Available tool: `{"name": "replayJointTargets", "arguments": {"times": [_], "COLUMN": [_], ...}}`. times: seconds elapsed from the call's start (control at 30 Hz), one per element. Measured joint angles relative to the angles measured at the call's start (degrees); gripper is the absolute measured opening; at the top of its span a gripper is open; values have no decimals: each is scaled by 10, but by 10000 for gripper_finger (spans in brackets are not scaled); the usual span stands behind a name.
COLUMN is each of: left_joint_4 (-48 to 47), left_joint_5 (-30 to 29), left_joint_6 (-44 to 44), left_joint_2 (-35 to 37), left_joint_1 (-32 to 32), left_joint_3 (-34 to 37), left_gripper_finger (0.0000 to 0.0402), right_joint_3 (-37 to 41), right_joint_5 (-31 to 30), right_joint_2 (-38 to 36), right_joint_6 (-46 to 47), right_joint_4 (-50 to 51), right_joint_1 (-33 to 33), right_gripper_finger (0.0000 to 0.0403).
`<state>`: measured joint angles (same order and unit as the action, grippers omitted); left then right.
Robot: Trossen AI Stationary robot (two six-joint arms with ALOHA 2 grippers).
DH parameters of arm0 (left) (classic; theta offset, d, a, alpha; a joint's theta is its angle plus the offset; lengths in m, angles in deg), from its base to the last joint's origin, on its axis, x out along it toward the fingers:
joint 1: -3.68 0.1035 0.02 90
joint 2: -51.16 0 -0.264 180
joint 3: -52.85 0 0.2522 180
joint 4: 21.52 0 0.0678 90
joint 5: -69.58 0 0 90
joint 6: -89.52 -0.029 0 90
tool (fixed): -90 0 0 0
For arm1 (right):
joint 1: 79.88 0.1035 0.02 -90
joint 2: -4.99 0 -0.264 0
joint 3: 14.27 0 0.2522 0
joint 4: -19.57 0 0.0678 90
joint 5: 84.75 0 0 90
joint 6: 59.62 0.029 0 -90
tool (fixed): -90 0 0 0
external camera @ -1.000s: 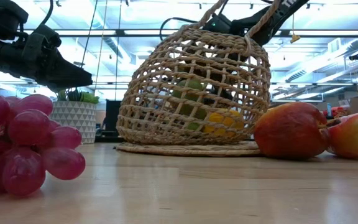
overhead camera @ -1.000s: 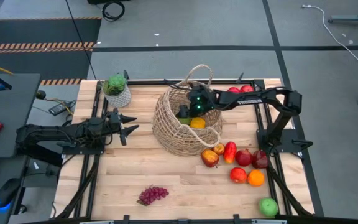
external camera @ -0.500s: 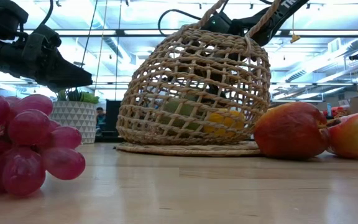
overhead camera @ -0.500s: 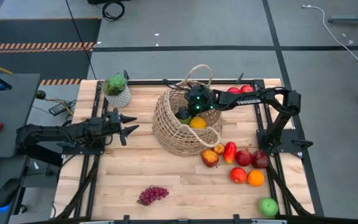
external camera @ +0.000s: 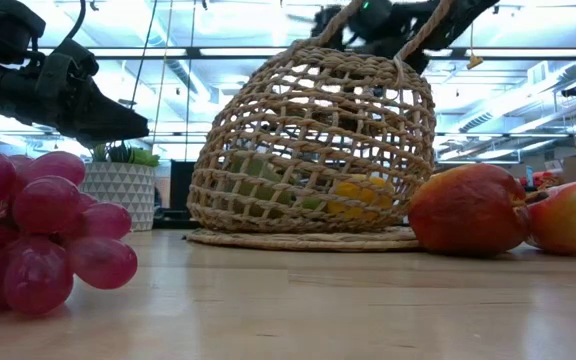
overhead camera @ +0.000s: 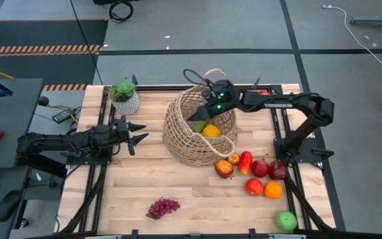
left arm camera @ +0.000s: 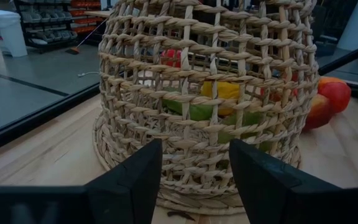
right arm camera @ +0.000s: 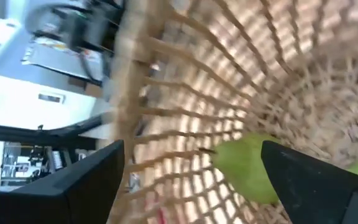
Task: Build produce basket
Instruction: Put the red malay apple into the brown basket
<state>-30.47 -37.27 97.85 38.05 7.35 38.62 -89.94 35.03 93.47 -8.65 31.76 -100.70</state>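
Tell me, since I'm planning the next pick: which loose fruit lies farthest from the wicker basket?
The round green apple, alone at the table's near right corner, beyond the round orange and red apples.

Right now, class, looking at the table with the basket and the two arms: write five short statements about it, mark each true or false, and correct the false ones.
1. The purple grape bunch lies inside the basket. False: it lies on the table, outside it.
2. The right gripper is open above the basket. True.
3. The left gripper holds an apple. False: it holds nothing.
4. A green apple sits near the table's corner. True.
5. The basket is empty. False: yellow and green produce lies inside.
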Motion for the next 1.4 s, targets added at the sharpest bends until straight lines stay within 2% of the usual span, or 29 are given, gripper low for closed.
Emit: {"name": "replayJointTargets", "arguments": {"times": [0.17, 0.33, 0.47, 0.63, 0.77, 1.03, 1.23, 1.4], "left_joint_4": [0, 0, 0, 0, 0, 0, 0, 0], "left_joint_5": [0, 0, 0, 0, 0, 0, 0, 0], "left_joint_6": [0, 0, 0, 0, 0, 0, 0, 0], "left_joint_2": [0, 0, 0, 0, 0, 0, 0, 0], "left_joint_1": [0, 0, 0, 0, 0, 0, 0, 0], "left_joint_3": [0, 0, 0, 0, 0, 0, 0, 0], "left_gripper_finger": [198, 194, 194, 197, 193, 196, 195, 196], "right_joint_3": [0, 0, 0, 0, 0, 0, -3, -47], "right_joint_5": [-20, -50, -93, -210, -280, -414, -519, -570], "right_joint_2": [-70, -141, -189, -224, -230, -211, -172, -140], "right_joint_6": [-7, -46, -153, -301, -384, -485, -514, -515], "right_joint_4": [2, 4, 4, 3, 4, 3, 7, 29], "right_joint_1": [2, 31, 74, 160, 232, 379, 459, 510], "right_gripper_finger": [376, 375, 375, 375, 375, 375, 375, 375]}}
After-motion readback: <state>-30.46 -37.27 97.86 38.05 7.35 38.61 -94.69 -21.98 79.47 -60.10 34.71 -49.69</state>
